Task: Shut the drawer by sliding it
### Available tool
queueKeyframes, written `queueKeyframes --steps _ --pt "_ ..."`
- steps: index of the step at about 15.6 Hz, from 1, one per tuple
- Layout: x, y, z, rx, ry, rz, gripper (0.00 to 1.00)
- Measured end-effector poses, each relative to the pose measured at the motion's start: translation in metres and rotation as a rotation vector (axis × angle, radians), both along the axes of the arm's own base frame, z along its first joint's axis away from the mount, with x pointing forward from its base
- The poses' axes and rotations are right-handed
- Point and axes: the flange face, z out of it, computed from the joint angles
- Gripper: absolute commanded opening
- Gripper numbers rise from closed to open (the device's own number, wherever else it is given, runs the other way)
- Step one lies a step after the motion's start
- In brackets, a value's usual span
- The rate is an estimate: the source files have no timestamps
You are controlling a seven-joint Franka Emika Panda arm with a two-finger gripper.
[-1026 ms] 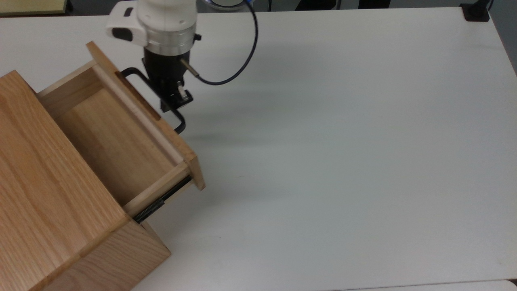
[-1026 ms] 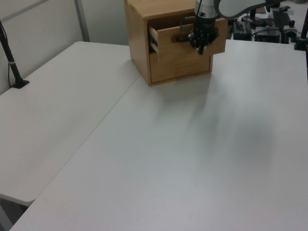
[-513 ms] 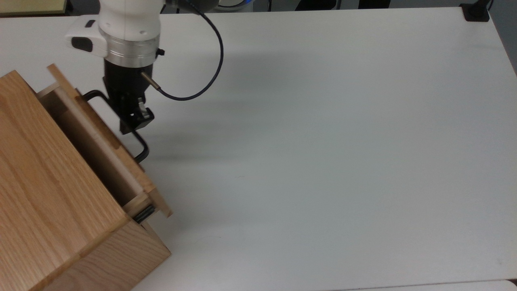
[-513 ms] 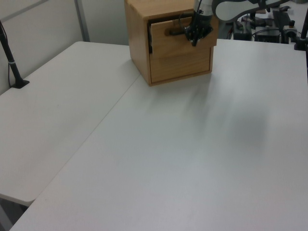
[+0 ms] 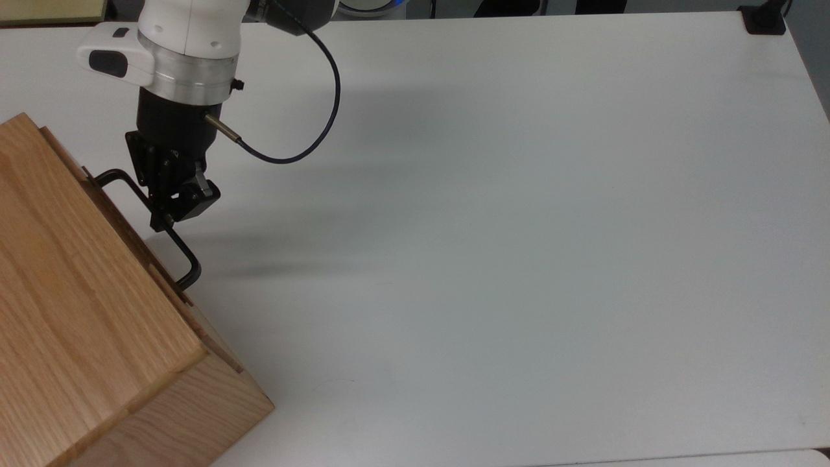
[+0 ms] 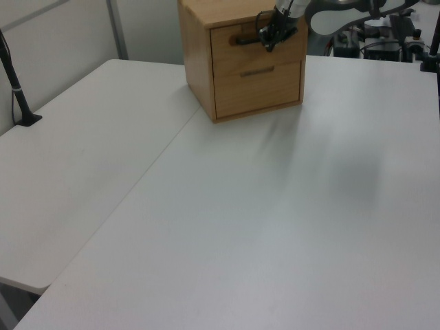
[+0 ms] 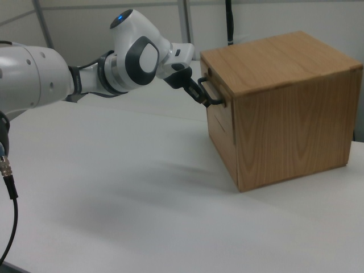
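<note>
The drawer (image 6: 256, 51) is the upper one of the oak cabinet (image 5: 78, 292) and sits pushed in, its front level with the cabinet face. In the top view just the thin top edge of the drawer front (image 5: 133, 243) shows, with the black U-shaped handle (image 5: 178, 250) sticking out from it. My gripper (image 5: 174, 213) is right at the handle bar, near its middle, touching or nearly touching it. In the left view the gripper (image 6: 267, 41) is against the handle (image 6: 244, 40). In the right view the gripper (image 7: 199, 94) meets the handle (image 7: 213, 98) on the cabinet (image 7: 290, 108) at its left face.
A second, lower drawer (image 6: 258, 86) is also pushed in. The cabinet stands on a white table (image 5: 519, 227) with wide free room to the top view's right. A black cable (image 5: 321, 123) loops from my wrist. A black post (image 6: 17, 89) is clamped at the left view's left edge.
The drawer has slid from well pulled out to fully in. My gripper travelled with the handle toward the cabinet, to the top view's lower left.
</note>
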Motion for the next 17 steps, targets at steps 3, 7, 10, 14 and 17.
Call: queueKeyframes --steps 3,7,10,14,17 --pt "0.0007 -0.0008 -0.0013 -0.003 -0.001 0.005 0.00" --pt "0.0007 -0.0008 -0.0015 -0.005 0.000 0.007 0.00" --pt "0.0025 -0.0001 -0.0024 -0.004 -0.012 0.014 0.00" --pt "0.0061 -0.0004 -0.0047 -0.003 -0.030 0.022 0.00" --pt "0.0071 -0.0005 -0.0044 -0.003 -0.032 0.023 0.00"
